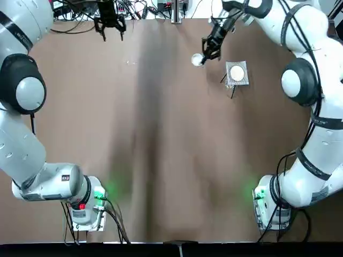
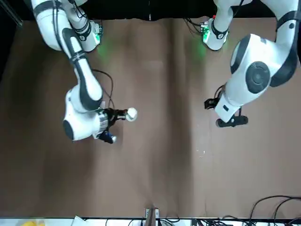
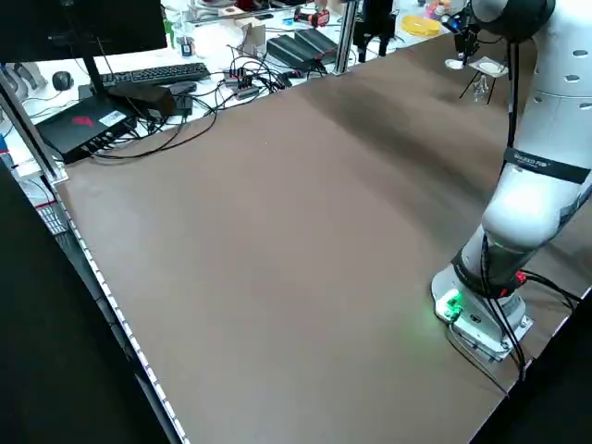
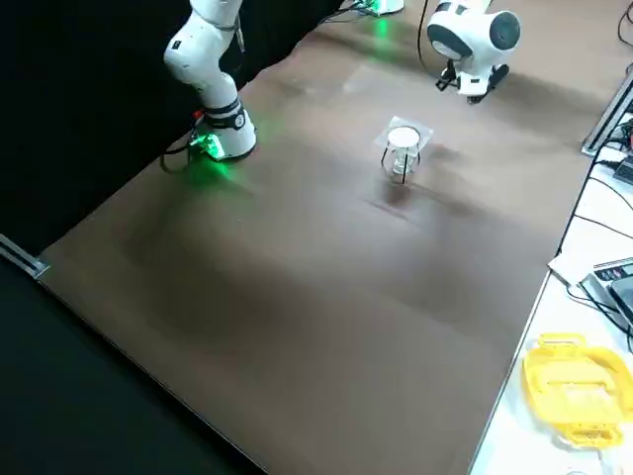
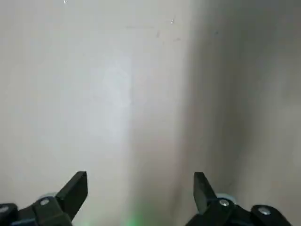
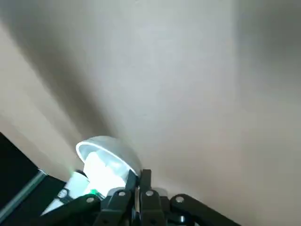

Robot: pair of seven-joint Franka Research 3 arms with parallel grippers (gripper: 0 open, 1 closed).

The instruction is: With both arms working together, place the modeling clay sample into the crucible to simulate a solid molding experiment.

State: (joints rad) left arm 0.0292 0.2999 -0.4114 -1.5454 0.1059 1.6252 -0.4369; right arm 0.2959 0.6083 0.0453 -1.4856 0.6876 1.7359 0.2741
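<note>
Right gripper point(image 1: 203, 56) is far side of the table, about 1 o'clock from centre in your top view. Its fingers are pinched narrow on the rim of the crucible point(image 1: 197, 60). The right wrist view shows both tips closed together on the cup's edge, with the cup hanging off them, tilted, mouth partly visible. It's clear of the table point(image 1: 161, 160).

The crucible sits at roughly 10 o'clock from the mesh stand point(image 1: 237, 74), near it but apart. The stand is upright on its wire legs, with a white round patch at its centre.

Left gripper point(image 1: 112, 35) is at 11 o'clock by the far edge, fingers spread wide, nothing between them. The wrist view shows only bare table under it.

Clay: you get a tiny white speck point(image 1: 127, 62) on the table at about 5 o'clock from the left gripper, well apart from the crucible. It shows in the front view too. It's too small to confirm as the pellet. No gripper is touching it.
</note>
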